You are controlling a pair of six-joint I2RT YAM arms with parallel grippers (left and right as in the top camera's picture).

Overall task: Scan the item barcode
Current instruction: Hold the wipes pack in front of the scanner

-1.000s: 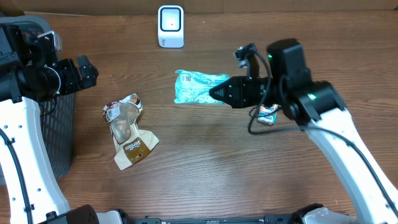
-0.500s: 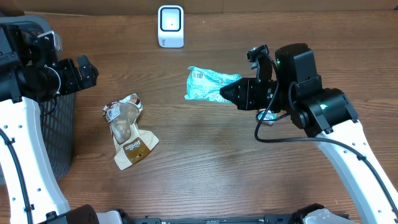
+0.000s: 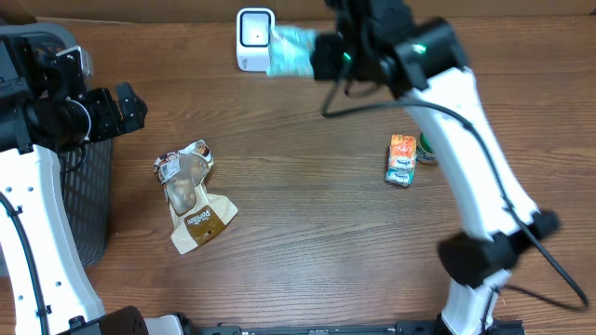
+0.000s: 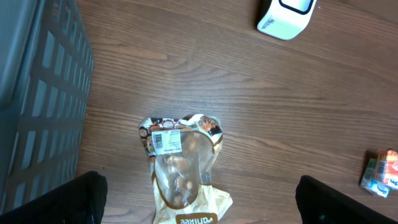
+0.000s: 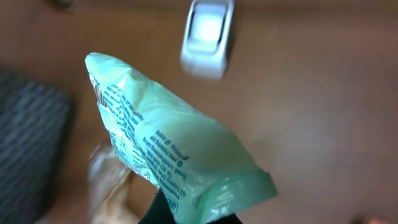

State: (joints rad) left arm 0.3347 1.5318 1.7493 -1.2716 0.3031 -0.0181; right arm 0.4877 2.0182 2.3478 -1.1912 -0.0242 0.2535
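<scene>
Scanning is the step I am on, I think. My right gripper [image 3: 321,56] is shut tight on one end of the green bag [image 3: 291,51] and holds it up in the air, off the table. From above, the free end of the bag sits just beside the white scanner [image 3: 255,39] at the back of the table and seems to cover a bit of its right edge. In the right wrist view the bag fills about a quarter of the picture, and the scanner is small and far below, past its tip.

My left gripper [image 3: 130,107] is open as wide as it goes and holds nothing. Its dark fingers [image 4: 68,199] show in the bottom corners of the left wrist view. It hangs near the black basket [image 3: 93,205], above the brown snack bag [image 3: 191,195], which lies flat on the table. A small orange box [image 3: 401,160] lies well apart, on the right.

I can see small print on the green bag, but I cannot find the barcode, so I cannot tell which way it faces. Next, I think I must bring the bag down in front of the scanner's window and turn it until the barcode looks at the window. Then I should hold it still, with a firm grip, because the bag is soft and could droop or slip.
</scene>
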